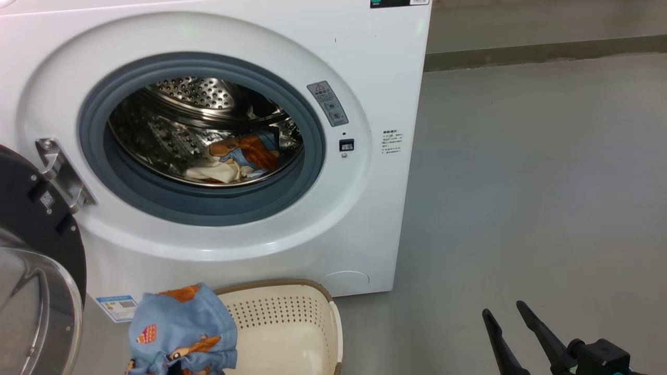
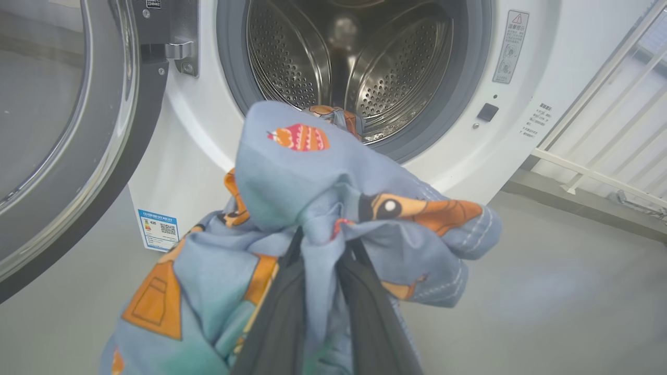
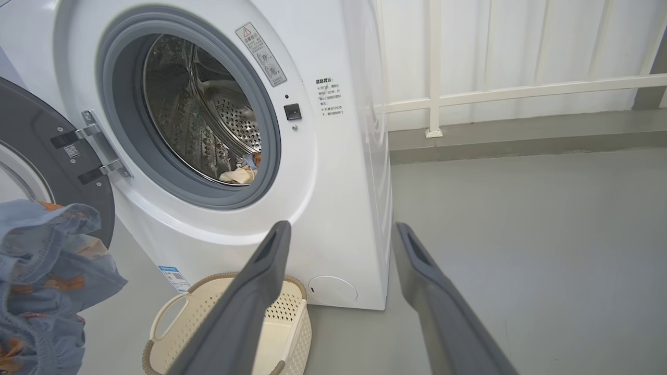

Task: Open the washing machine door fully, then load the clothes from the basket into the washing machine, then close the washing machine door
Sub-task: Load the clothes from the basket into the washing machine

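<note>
The washing machine [image 1: 365,104] stands with its door [image 1: 31,260] swung open to the left. Blue, orange and cream clothes [image 1: 237,156] lie inside the steel drum. My left gripper [image 2: 326,239] is shut on a light blue cloth with orange prints [image 2: 292,177], holding it up in front of the drum opening and above the basket's left end. In the head view that blue cloth [image 1: 182,328] hides the gripper. The cream basket [image 1: 292,317] sits on the floor against the machine's base. My right gripper [image 1: 504,309] hangs open and holds nothing, off to the right over bare floor.
Grey floor [image 1: 521,182] stretches to the right of the machine. A white railing [image 3: 521,88] and a low kerb run along the wall behind. The open door's glass bowl [image 2: 47,104] juts out at the left.
</note>
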Available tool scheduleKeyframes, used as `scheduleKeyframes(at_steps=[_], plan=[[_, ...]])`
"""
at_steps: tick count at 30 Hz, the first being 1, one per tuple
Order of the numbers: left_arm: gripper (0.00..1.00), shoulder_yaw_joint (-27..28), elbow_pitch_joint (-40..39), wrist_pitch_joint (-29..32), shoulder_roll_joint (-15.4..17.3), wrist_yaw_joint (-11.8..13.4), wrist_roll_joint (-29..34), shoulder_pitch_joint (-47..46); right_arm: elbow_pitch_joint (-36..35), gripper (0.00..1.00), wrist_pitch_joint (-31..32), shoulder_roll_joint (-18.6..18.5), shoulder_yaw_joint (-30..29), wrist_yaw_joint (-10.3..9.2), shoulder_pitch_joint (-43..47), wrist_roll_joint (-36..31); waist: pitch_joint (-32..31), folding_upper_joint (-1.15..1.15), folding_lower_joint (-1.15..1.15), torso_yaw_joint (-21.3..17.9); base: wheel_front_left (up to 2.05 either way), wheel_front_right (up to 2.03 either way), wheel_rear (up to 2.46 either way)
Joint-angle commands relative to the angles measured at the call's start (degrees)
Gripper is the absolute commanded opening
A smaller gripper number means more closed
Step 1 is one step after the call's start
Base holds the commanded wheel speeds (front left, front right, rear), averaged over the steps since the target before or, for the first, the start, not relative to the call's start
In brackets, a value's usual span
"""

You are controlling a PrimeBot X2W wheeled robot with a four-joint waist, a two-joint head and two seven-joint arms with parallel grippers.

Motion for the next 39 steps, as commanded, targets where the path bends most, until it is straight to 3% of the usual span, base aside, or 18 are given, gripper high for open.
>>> scheduleKeyframes(at_steps=[1,22,39], plan=[[0.00,1.82,-1.99,-0.79,0.31,0.26,0.43,-0.65,-1.61,1.00,-0.28,-0.64,0.86,0.09,-0.62,-0.24,0.08,0.00,0.00,0.03,0.00,0.00,0.00],[0.00,1.73,-2.88,-0.79,0.31,-0.36,2.85,-7.92,-1.99,1.00,-0.28,0.66,1.34,0.09,-1.89,-0.44,5.18,0.00,0.00,-2.80,0.00,0.00,0.00],[0.00,3.63,2.75,0.57,5.26,-1.43,5.83,-32.25,-2.11,1.00,-0.28,4.56,3.37,0.09,-10.26,-0.48,19.75,0.00,0.00,-9.23,0.00,0.00,0.00]])
